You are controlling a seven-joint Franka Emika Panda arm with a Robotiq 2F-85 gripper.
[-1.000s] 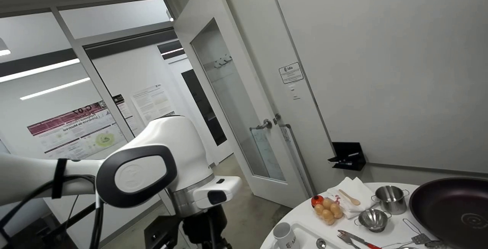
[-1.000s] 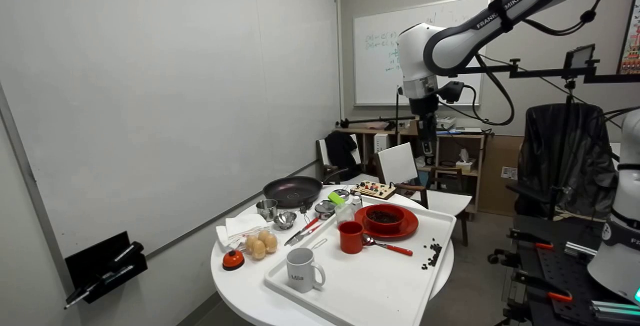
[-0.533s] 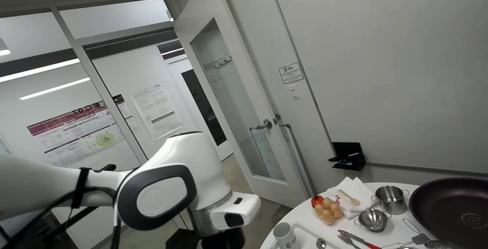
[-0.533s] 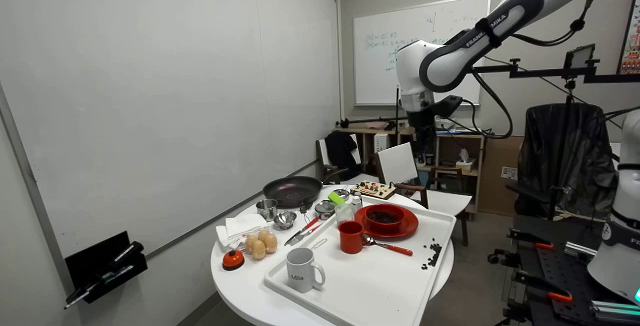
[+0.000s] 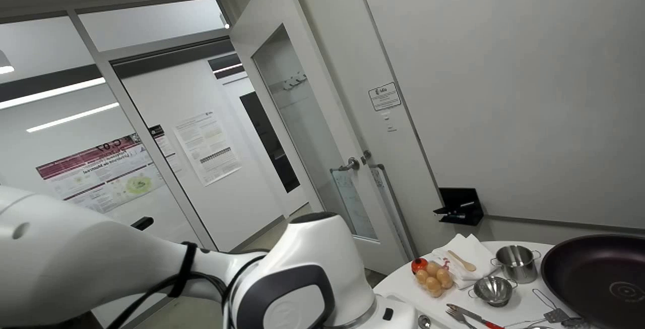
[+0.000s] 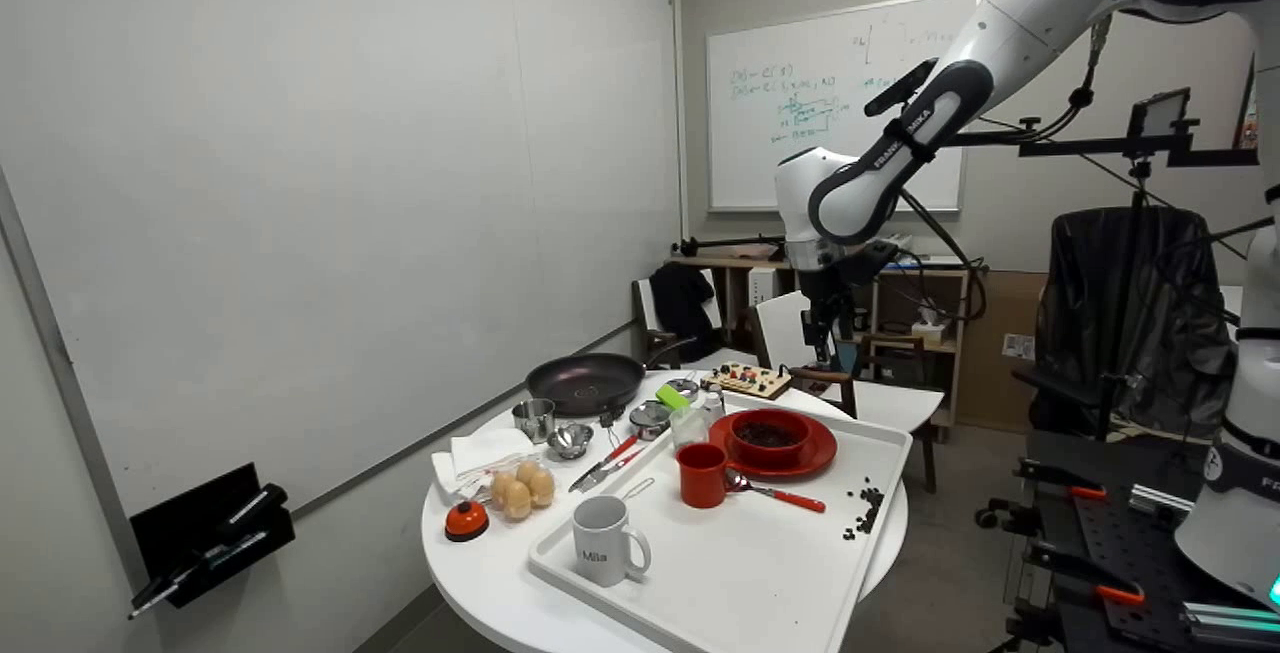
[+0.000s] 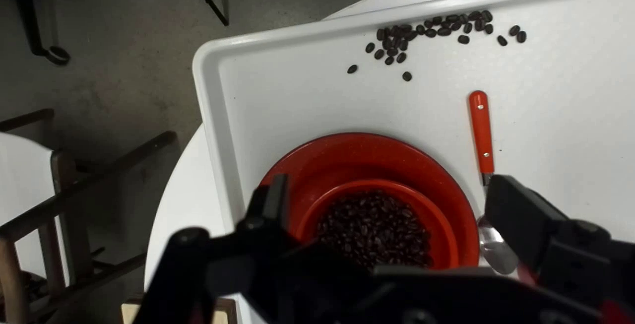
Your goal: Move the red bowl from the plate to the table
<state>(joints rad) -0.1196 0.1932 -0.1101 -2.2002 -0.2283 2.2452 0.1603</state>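
The red bowl (image 6: 768,457), filled with dark beans (image 7: 372,229), sits on the red plate (image 6: 822,448), both just where they were a second ago. The plate lies on a white tray (image 6: 740,573), close to the tray corner that juts past the rounded edge of the white bench (image 6: 480,573). Just beside the plate on the tray are a spoon (image 6: 790,499) with a red handle and a red mug (image 6: 702,476); loose beans (image 7: 444,31) lie along the tray's rim. The jaws are spread wide and raised clear of the bowl, which shows between them in the wrist view. In an exterior view the arm (image 6: 1020,21) reaches lower than half a second ago, bringing the jaws nearer the bench. In an exterior view its white wrist (image 5: 327,243) hides the grey mug (image 6: 600,541), which was in sight there before. A dark frying pan (image 6: 588,385) is at the bench edge by the wall (image 6: 300,183), a steel pot (image 6: 534,420) near it; brown eggs (image 6: 517,500) rest near the edge too, all unmoved.
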